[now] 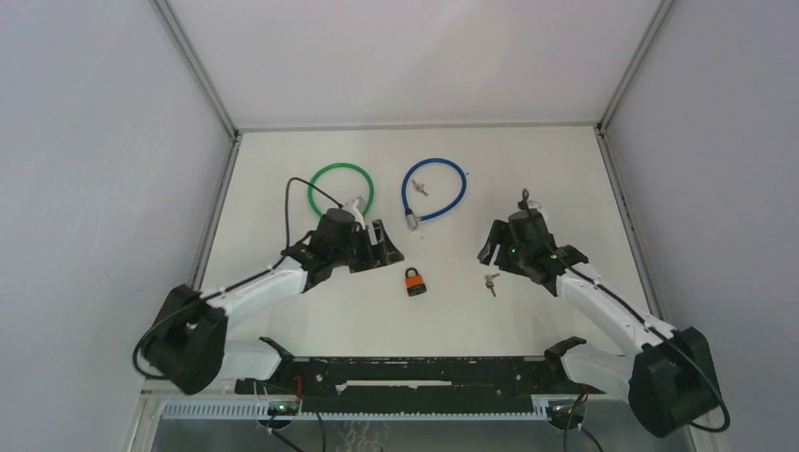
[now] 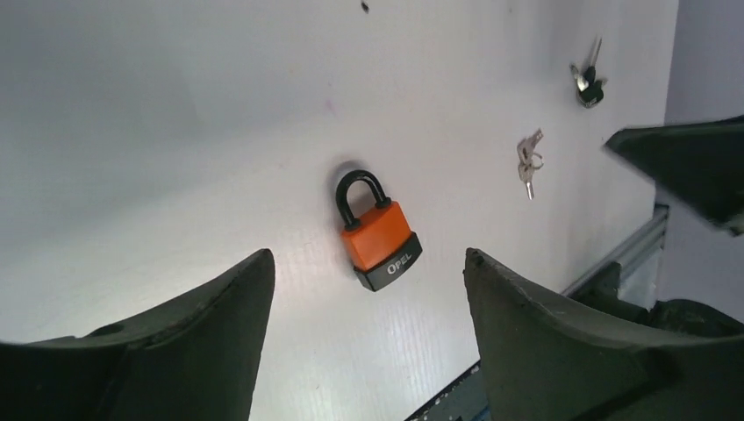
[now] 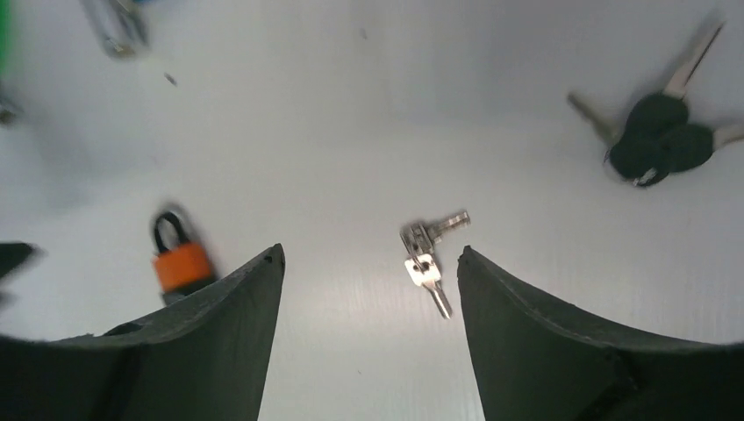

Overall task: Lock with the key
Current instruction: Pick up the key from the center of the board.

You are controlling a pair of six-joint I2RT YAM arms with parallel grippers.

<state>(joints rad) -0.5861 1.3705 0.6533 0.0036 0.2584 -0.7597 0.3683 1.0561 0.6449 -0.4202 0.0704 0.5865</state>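
Plainly, we hold nothing: the left gripper point(image 1: 382, 245) and the right gripper point(image 1: 490, 243) both hang with jaws spread wide and empty. The padlock point(image 1: 415, 281) lies flat mid-table point(image 1: 528, 160), toward the near edge, facing our left jaws. The keys point(image 1: 491, 282) lie beside it toward the right edge, under our right jaws. We judge each arm is placed to take one.

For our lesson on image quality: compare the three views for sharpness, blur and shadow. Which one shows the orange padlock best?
Left wrist view: best, with the orange padlock sharp, its lettering legible and a soft shadow around the shackle. Right wrist view: the padlock is smeared by blur, while the silver keys are crisper. Top view: the light is even, but the padlock is small.
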